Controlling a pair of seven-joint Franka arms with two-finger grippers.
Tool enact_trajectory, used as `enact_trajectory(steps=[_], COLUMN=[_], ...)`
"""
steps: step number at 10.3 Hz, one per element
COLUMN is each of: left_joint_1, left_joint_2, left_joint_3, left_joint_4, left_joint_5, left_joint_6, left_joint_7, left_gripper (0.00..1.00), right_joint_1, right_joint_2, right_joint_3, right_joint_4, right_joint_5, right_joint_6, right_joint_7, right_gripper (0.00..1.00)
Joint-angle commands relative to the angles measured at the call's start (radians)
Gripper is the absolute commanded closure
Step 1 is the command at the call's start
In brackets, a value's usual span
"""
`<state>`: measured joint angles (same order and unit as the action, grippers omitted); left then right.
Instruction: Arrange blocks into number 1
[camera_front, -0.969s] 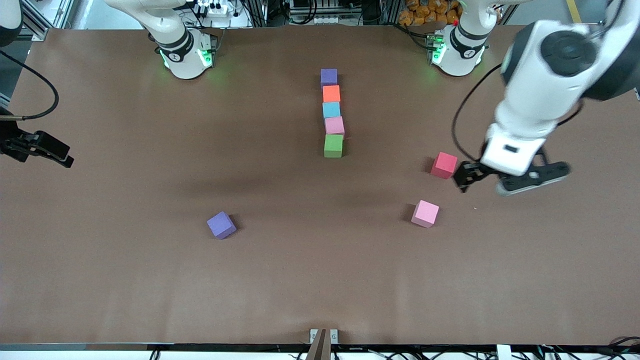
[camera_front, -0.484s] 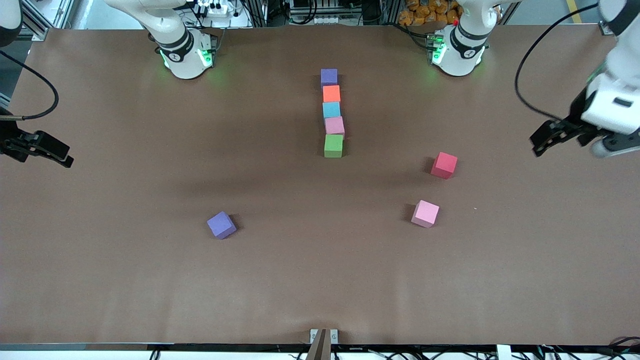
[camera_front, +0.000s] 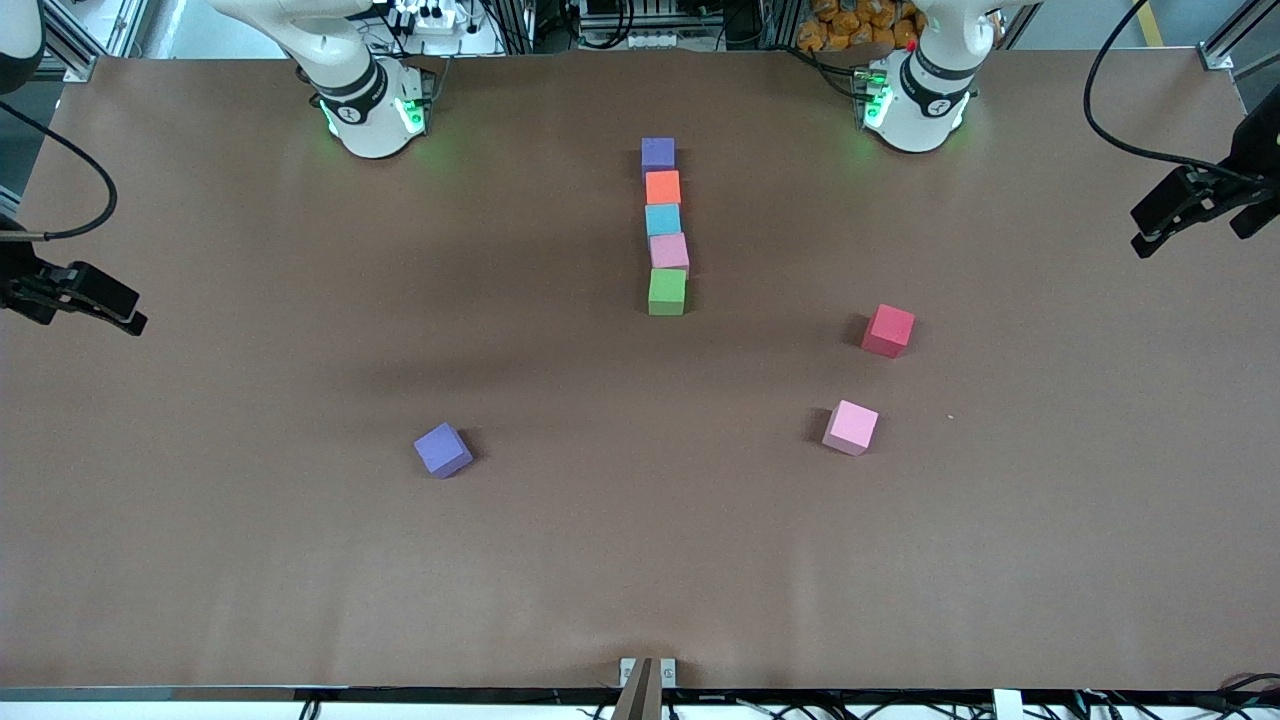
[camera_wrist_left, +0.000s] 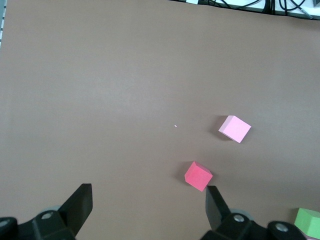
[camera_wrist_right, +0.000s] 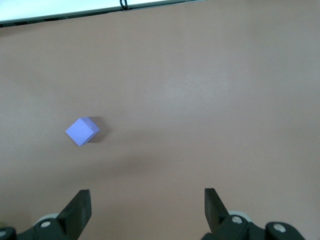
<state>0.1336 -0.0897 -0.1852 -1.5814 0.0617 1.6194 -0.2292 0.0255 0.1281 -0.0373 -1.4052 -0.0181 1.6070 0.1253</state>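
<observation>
My right gripper (camera_front: 75, 295) hangs over the table edge at its arm's end, fingers spread wide and empty; this arm waits, out of the way of the working area. The loose purple block (camera_front: 443, 450) lies well apart from the rest, toward that same end, so I judge it mine to fetch.

At mid-table 5 blocks sit in a touching column forming the stem of the 1: purple block in the column (camera_front: 657, 155), orange block (camera_front: 662, 187), light blue block (camera_front: 662, 219), pink block in the column (camera_front: 669, 251), green block (camera_front: 667, 292).

The red block (camera_front: 888, 331) and loose pink block (camera_front: 850, 427) lie unplaced toward my left arm's end.

My left gripper (camera_front: 1195, 210) hangs high over that table edge, fingers wide apart, holding nothing.
</observation>
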Motion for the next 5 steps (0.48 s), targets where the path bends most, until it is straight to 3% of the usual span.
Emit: enact_trajectory(steps=[1,5], left_joint_1=[0.000,0.003], left_joint_2=[0.007,0.007], left_joint_3=[0.012,0.012], left_joint_4=[0.014,0.014], left_joint_5=[-0.049,-0.091], left_joint_6=[-0.026,-0.044], left_joint_7=[0.025,0.016], left_gripper=[0.00,0.00], right_joint_1=[-0.013,-0.012], right_joint_2=[0.010,0.010], right_joint_3=[0.007,0.007], right_joint_4=[0.026,0.026], right_joint_5=[0.014,0.014], right_joint_6=[-0.018,-0.018], right_joint_7=[-0.016,-0.018], right_gripper=[0.00,0.00])
